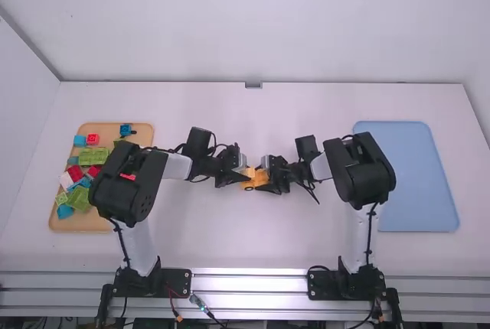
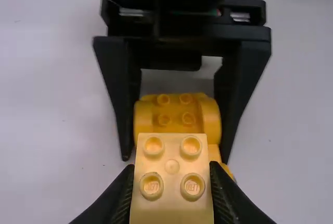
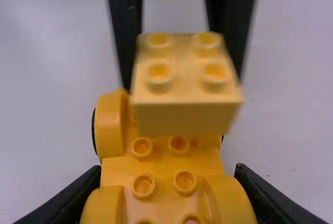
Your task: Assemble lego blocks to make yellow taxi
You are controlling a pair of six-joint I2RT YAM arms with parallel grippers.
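L gripper (image 1: 246, 176), parted block-wide, grips pale-yellow 2x2 block (image 2: 172, 193); R gripper (image 1: 262, 183), parted chassis-wide, grips orange car chassis (image 3: 161, 174), btwn L/R worktop (image 1: 253, 241) edges.

a robotics lab: robot arms (image 1: 139, 241), metal rails (image 1: 249, 283), cables (image 1: 200, 306), plain white walls (image 1: 260, 23)

On the table (image 1: 214, 245) we see a tray (image 1: 84, 224) at the left with many blocks (image 1: 95, 156) in it, and another tray (image 1: 413, 176) at the right. Between the trays, we find the vehicle base (image 1: 256, 184) in the right gripper (image 1: 265, 184) and a single block (image 2: 171, 182) in the left gripper (image 1: 243, 176), over one end of the base.
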